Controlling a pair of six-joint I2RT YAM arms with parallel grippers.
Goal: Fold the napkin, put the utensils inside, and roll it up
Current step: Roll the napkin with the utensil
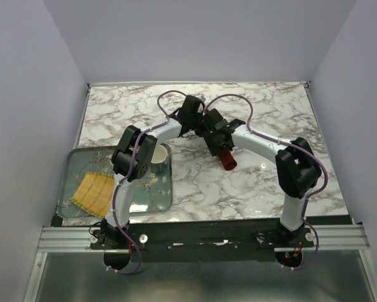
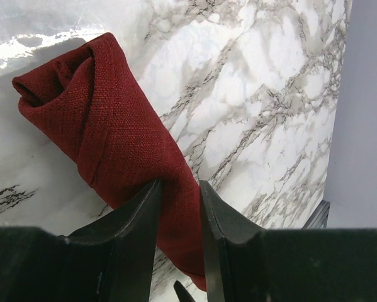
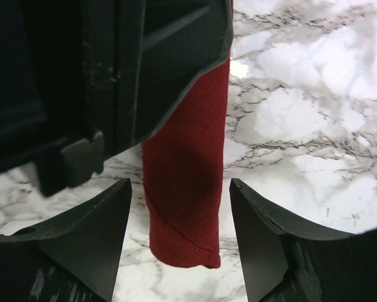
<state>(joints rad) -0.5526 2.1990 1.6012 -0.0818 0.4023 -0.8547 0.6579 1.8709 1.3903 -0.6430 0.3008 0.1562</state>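
The napkin (image 2: 112, 138) lay rolled into a tight burgundy tube on the marble table (image 1: 264, 113), near its middle and well apart from the tray (image 1: 151, 196) at the left, which held the yellow mat (image 1: 95, 192) and the white cup (image 1: 157, 158). No fork or other cutlery showed anywhere; whether it sat inside the roll could not be told.

The left claw (image 2: 179, 189) was part-way closed around one end of the roll, its fingers (image 2: 141, 220) touching the cloth on either side, so it looked to be pinching the napkin and holding it down. The right claw (image 3: 180, 182) stood open across the other end, with bare marble showing between each finger and the cloth; it held nothing.

The rolling looked as good as done, and the risk lay in letting go. The outer flap ran loose along the roll in the left wrist view, and nothing but the left claw's pinch seemed to keep it wound. If that claw opened quickly or dragged sideways as it rose, the cloth would probably spring back and unwind. The right claw could also snag the fabric if it lifted at a slant, as its fingers flanked the roll closely. The two claws worked very near each other over the same short tube, so a careless retreat could knock one against the other and shove the roll. Tilting the roll might also let anything inside slide out of its open end.
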